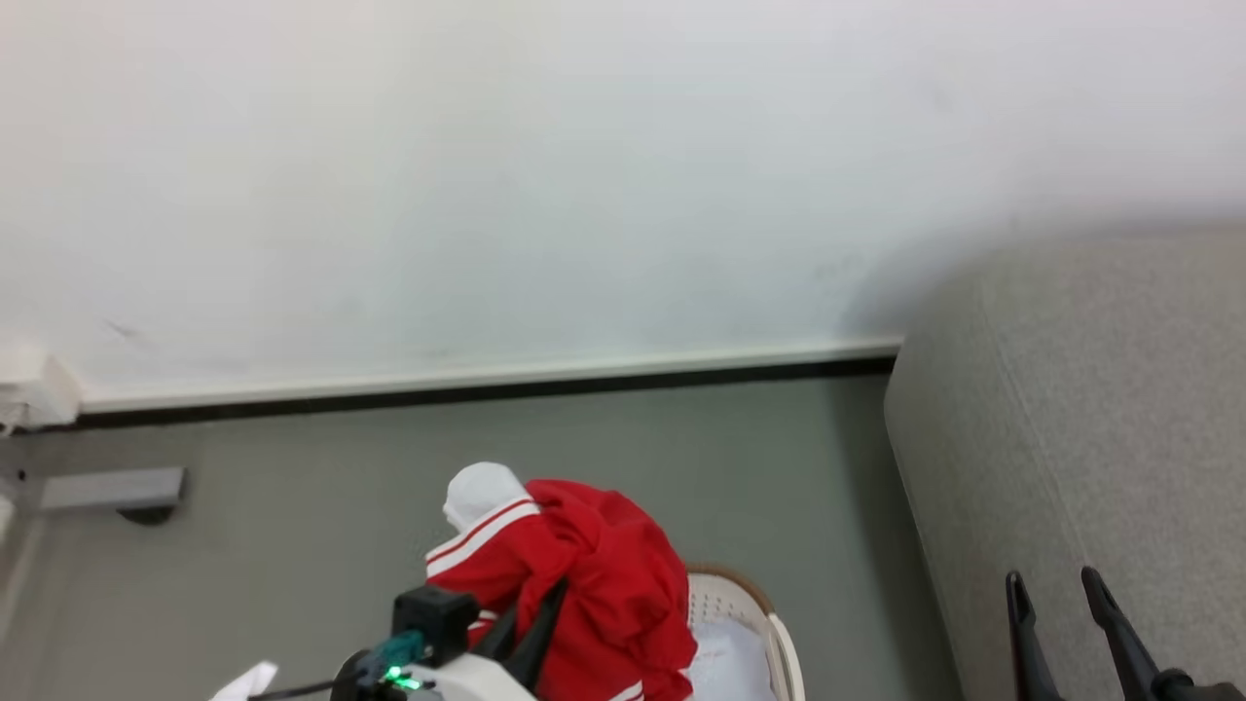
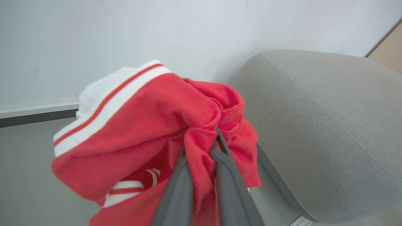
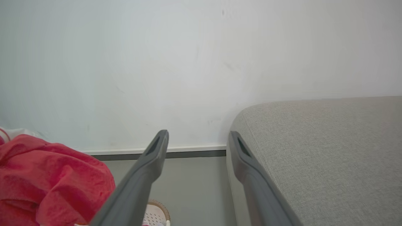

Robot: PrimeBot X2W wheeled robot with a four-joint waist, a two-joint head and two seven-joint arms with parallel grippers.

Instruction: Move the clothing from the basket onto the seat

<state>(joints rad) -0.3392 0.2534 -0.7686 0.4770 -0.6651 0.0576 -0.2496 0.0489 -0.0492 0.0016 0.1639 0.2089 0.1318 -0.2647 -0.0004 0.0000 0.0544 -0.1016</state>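
Now the left gripper point(image 2: 201, 142) is clamped on a bunched fold of the red garment point(image 2: 150, 125), which hangs in the air just over the basket point(image 1: 750, 596). The sofa point(image 1: 1090, 409) is at about three o'clock from the garment in the head view. The carry should probably go high enough for the hanging hem to pass the rounded sofa edge, with release only over the cushion. The right gripper point(image 1: 1052, 576), fingers apart and empty, stands at four o'clock before the sofa and could be in the way. A pale cloth point(image 1: 725, 662) lies in the basket and is also to be taken.
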